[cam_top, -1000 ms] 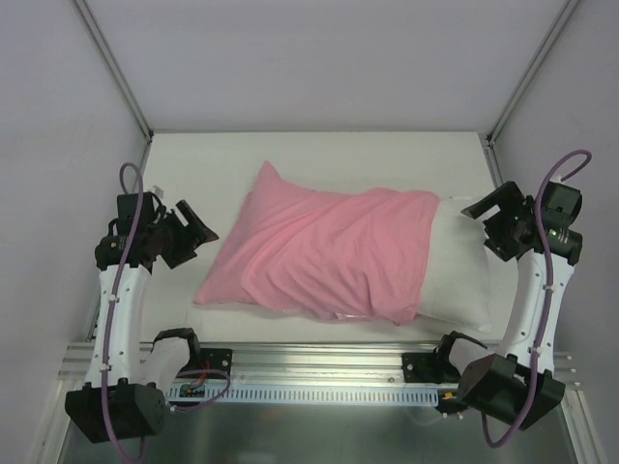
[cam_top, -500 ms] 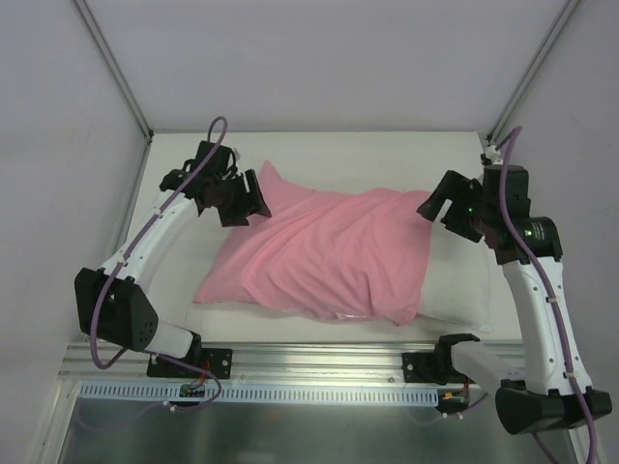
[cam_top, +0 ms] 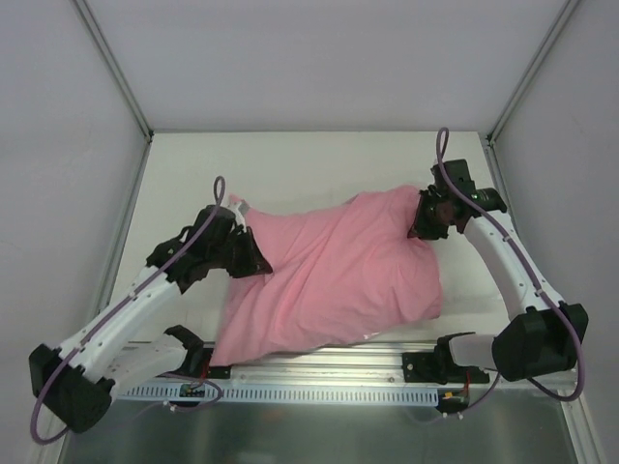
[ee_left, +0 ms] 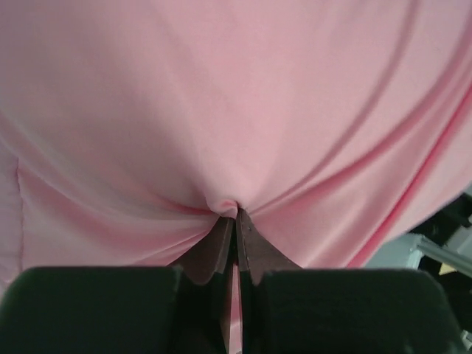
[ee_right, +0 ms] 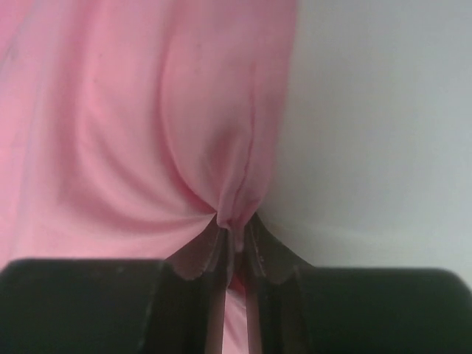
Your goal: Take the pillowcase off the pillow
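The pink pillowcase [cam_top: 338, 275] lies bunched across the middle of the table, pulled taut between my two grippers. My left gripper [cam_top: 253, 259] is at its left edge, shut on a pinched fold of pink cloth [ee_left: 228, 200]. At the far right corner of the pillowcase, my right gripper [cam_top: 424, 224] is shut on another small fold [ee_right: 234, 210]. Creases fan out from both pinches. The pillow is covered by the pillowcase; I cannot tell the pale surface right of the cloth in the right wrist view apart from the table.
The white table [cam_top: 319, 159] is walled in by grey panels at the back and both sides. A metal rail [cam_top: 319, 372] with the arm bases runs along the near edge. The pillowcase's near left corner hangs over that rail.
Both arms swung in from the table's sides and shut on the pillowcase. The cloth has been dragged and reshaped, its left end now nearer the rail. The pillow's white right end no longer shows.
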